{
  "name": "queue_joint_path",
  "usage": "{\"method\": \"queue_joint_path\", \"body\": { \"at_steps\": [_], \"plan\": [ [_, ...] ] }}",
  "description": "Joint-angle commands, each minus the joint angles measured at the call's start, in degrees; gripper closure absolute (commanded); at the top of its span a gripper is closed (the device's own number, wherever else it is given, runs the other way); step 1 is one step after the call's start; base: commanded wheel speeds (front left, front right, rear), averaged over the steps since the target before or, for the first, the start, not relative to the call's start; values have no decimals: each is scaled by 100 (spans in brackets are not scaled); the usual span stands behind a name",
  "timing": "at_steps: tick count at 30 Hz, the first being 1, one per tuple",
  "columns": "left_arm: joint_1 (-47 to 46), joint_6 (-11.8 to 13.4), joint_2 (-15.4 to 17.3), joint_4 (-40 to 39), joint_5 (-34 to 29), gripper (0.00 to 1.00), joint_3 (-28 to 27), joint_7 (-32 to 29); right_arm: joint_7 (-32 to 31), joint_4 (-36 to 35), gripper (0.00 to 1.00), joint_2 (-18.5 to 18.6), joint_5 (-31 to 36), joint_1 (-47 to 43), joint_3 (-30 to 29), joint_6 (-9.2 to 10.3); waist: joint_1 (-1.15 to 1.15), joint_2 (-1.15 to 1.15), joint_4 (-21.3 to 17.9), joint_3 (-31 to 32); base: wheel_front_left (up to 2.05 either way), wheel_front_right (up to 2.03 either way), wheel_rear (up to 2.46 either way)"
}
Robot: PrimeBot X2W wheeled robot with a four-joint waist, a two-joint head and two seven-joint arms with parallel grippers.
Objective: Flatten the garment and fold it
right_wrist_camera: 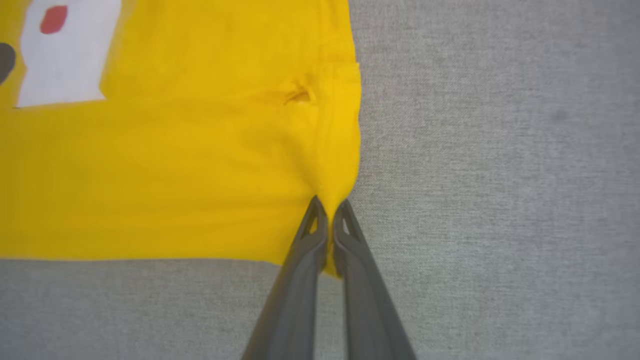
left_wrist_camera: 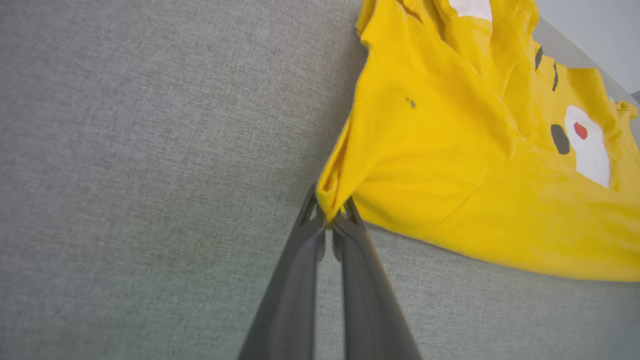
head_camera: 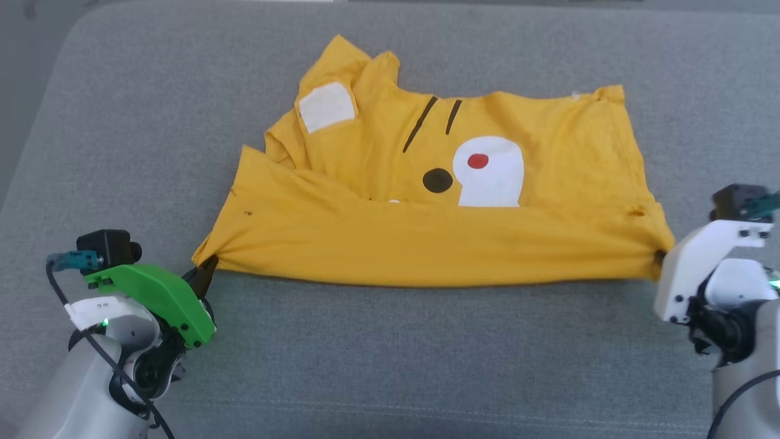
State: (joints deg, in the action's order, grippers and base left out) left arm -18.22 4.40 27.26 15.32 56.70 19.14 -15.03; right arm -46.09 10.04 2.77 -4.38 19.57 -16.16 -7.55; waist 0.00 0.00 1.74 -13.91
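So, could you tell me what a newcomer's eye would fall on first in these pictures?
The mustard-yellow cotton T-shirt with a cartoon face print lies spread across the grey fabric surface. The left gripper and right gripper each pinch a near corner, the folded edge stretched between them.

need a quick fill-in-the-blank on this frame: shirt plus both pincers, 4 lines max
The T-shirt lying on the grey surface is ____ in colour.
The left pincer is ____ on the T-shirt's near left corner.
The dot on the large white patch is ____.
The right pincer is shut on the T-shirt's near ____ corner.
Missing words: yellow; shut; red; right.
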Motion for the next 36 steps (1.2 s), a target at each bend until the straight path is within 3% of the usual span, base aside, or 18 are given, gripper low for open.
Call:
{"method": "queue_joint_path", "body": {
  "at_steps": [1,6,11,18,19,20,25,36],
  "plan": [
    [142,88,74,-114,65,100,-57,19,27,-159,100,10,-3,-87,-94,6,0,0,-2,275,0,0,0],
    [631,391,106,-540,198,100,-171,-19,-194,-594,100,10,39,-495,-274,6,0,0,-22,501,0,0,0],
    [1303,679,89,-707,314,100,-154,-111,-300,-556,100,10,-74,-946,-380,6,0,0,-60,518,0,0,0],
    [1331,720,-90,-204,426,98,-40,-253,-165,-1,99,10,-167,-1080,-386,6,0,0,-33,467,0,0,0],
    [1267,699,-130,-141,462,55,-62,-243,-127,73,69,10,-188,-1073,-368,6,0,0,-30,473,0,0,0],
    [1204,666,-137,-88,467,0,-73,-228,-95,131,0,10,-219,-1067,-351,6,0,0,-29,485,0,0,0],
    [1037,681,4,-74,334,0,-113,-144,-10,101,0,10,-360,-1054,-343,6,0,0,-71,632,0,0,0],
    [70,616,446,-970,-525,0,-10,266,381,-1064,0,10,-576,-467,-621,6,0,0,-182,711,0,0,0]
  ]
}}
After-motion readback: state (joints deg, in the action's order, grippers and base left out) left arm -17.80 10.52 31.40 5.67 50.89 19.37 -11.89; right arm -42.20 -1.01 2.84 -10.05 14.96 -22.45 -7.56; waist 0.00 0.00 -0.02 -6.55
